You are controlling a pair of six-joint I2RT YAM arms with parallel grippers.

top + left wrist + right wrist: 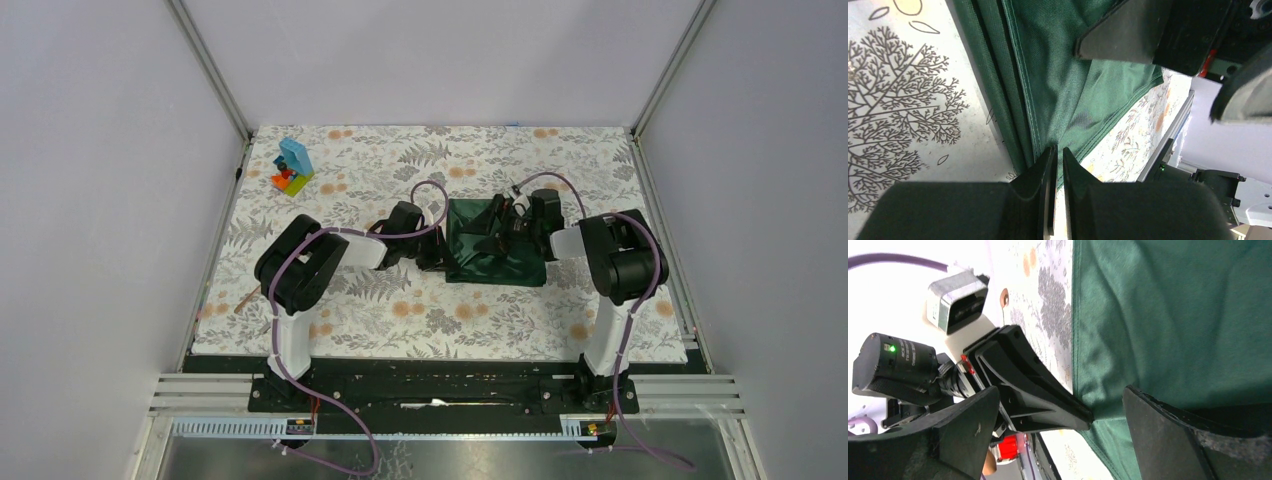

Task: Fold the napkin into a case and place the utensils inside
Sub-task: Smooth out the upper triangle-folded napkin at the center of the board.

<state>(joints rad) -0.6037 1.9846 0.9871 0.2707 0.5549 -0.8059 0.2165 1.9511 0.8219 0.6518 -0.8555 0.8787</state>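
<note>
The dark green napkin (500, 262) lies partly folded on the floral table cover, at the middle right. My left gripper (437, 252) is at its left edge. In the left wrist view the left gripper (1058, 149) is shut on the napkin's (1058, 75) hem, with layered folds beside it. My right gripper (508, 222) hovers over the napkin's far part. In the right wrist view the right gripper (1058, 390) is wide open and empty above the cloth (1173, 315), facing the left gripper's fingers (1048, 400). One slim brownish utensil (245, 298) lies at the cover's left edge; the others are hidden.
A colourful toy block stack (292, 168) stands at the far left of the floral cover (400, 310). Metal frame posts and grey walls bound the table on three sides. The arms' bases sit on the black rail (440, 385) at the near edge.
</note>
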